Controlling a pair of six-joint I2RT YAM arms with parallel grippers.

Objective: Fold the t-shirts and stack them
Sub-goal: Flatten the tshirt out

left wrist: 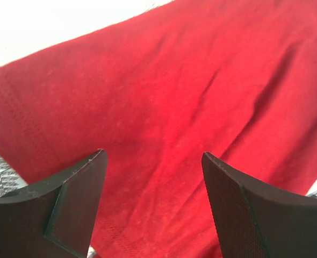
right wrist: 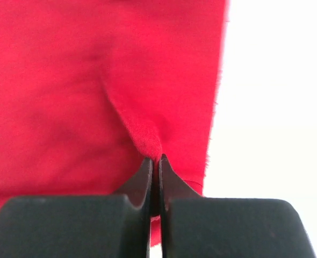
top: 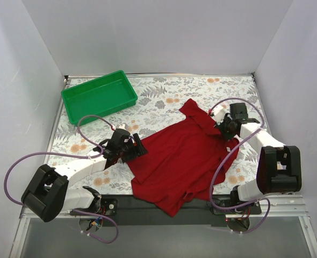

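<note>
- The shirt (top: pixel 182 161) lies crumpled in the middle of the table (top: pixel 164 99), right of the tray (top: pixel 99 97), with its near corner hanging over the near edge.
- It looks light, soft and limp. It will sag and crease wherever it is unsupported, so two well-separated holds on a hem or shoulder line suit it best.
- The right gripper (right wrist: pixel 154 160) is clamped on a small pinch of fabric at the shirt's far-right edge.
- The left gripper (left wrist: pixel 153 161) is spread wide over the shirt's left edge, holding nothing.
- The long axis seems to run slantwise from far right to near left. I cannot tell which end is the neck.
</note>
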